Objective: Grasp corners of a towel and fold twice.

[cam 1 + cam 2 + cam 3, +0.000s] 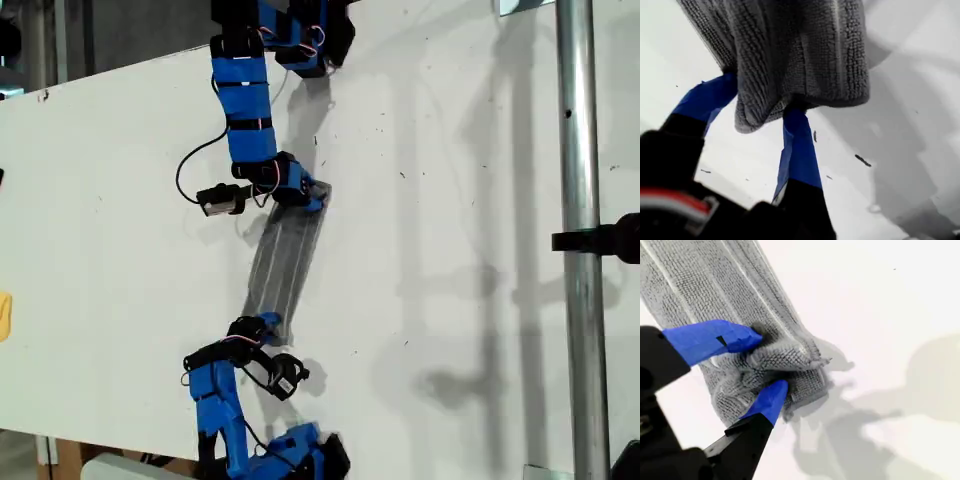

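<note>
Exterior view: a white, scuffed counter (120, 200) carries the towel (285, 255), drawn out into a long narrow grey strip with pale lengthwise stripes, near the middle of the counter. A blue arm tool (300, 190) meets its far end and another blue tool (262, 325) meets its near end; which arm is which I cannot tell here. A shiny metal pole (580, 200) stands at this view's right.

First wrist view: my first tool (761, 97), with blue tape-covered fingers (797, 150), is clamped on the towel (805, 50). The looped terry cloth hangs in soft, thick folds above the counter (900, 150).

Second wrist view: my second tool (769, 361) pinches a bunched end of the towel (705, 280). The rest lies flat on the counter (880, 300), knobbly weave crossed by pale stripes.
</note>
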You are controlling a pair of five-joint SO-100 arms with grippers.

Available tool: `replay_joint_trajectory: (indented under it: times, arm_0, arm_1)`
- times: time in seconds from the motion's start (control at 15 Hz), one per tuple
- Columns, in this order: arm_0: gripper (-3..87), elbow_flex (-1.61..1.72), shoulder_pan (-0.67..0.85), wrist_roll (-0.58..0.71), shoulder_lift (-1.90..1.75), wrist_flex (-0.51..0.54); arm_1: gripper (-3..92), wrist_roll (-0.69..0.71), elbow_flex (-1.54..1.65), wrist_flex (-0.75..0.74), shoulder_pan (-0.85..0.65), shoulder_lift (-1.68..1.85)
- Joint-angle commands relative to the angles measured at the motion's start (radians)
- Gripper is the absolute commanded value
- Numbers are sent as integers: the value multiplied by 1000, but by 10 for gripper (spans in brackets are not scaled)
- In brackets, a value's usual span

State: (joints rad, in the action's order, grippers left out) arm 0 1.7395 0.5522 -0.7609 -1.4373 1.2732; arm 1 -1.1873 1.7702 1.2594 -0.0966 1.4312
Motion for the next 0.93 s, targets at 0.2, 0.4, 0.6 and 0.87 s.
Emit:
replay_joint_trajectory:
  times: [0.2,0.4,0.6,0.87]
  arm_0:
    - [245,-95,60,-12,-393,279]
    - [225,97,15,-81,-834,314]
    - [28,465,-190,-344,-1514,212]
    - [-29,957,-459,-650,-2040,84]
  arm_1:
    - [307,-8,-40,325,-35,379]
    - [311,-118,158,399,-17,795]
    - [292,-373,537,393,109,1351]
    - [223,-589,750,403,255,1658]
